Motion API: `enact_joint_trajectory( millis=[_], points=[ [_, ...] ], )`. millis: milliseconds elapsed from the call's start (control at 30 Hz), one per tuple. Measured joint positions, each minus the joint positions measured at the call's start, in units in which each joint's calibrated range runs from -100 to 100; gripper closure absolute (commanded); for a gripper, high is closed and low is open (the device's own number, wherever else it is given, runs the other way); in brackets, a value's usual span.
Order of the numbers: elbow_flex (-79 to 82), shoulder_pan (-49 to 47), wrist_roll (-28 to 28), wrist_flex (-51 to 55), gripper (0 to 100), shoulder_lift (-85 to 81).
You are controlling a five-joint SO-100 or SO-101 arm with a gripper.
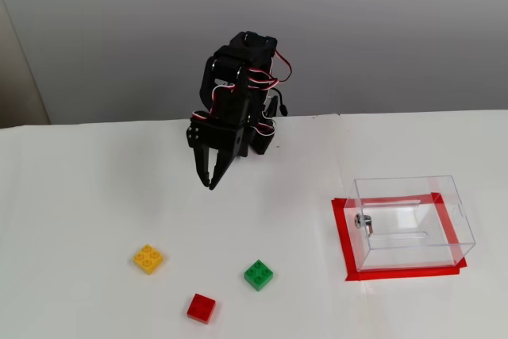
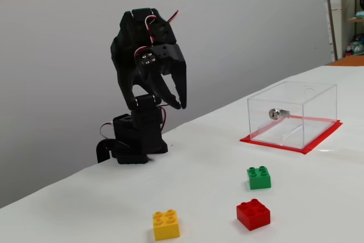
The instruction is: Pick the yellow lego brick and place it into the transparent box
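The yellow lego brick (image 1: 148, 259) lies on the white table at the front left; in the other fixed view it (image 2: 166, 225) sits at the bottom centre. The transparent box (image 1: 413, 224) stands empty at the right on a red tape rectangle, with a small metal fitting on its side; it also shows in the other fixed view (image 2: 293, 115). My black gripper (image 1: 210, 184) hangs in the air, pointing down, well behind the brick and above the table. Its tips meet and hold nothing; it also shows in the other fixed view (image 2: 179, 105).
A green brick (image 1: 258, 275) (image 2: 259, 177) and a red brick (image 1: 201, 308) (image 2: 253, 214) lie between the yellow brick and the box. Red tape (image 1: 341, 232) frames the box. The arm's base (image 2: 136, 140) stands at the table's back edge by the grey wall.
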Motion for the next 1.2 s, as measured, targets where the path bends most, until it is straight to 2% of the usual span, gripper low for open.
enact_joint_trajectory(
  millis=[333, 600, 967, 1033, 1133, 1200],
  points=[
    [0.0, 13.46, 0.0, 0.0, 98, 8.12],
    [-2.65, 13.46, 0.0, -7.37, 98, 21.14],
    [-21.98, 13.35, -0.2, -8.31, 98, 44.14],
    [-22.68, 13.35, -0.2, -8.31, 94, 46.0],
    [-22.86, 13.35, -0.2, -8.31, 81, 46.43],
    [-22.86, 13.14, -0.2, -8.31, 77, 46.43]
  ],
)
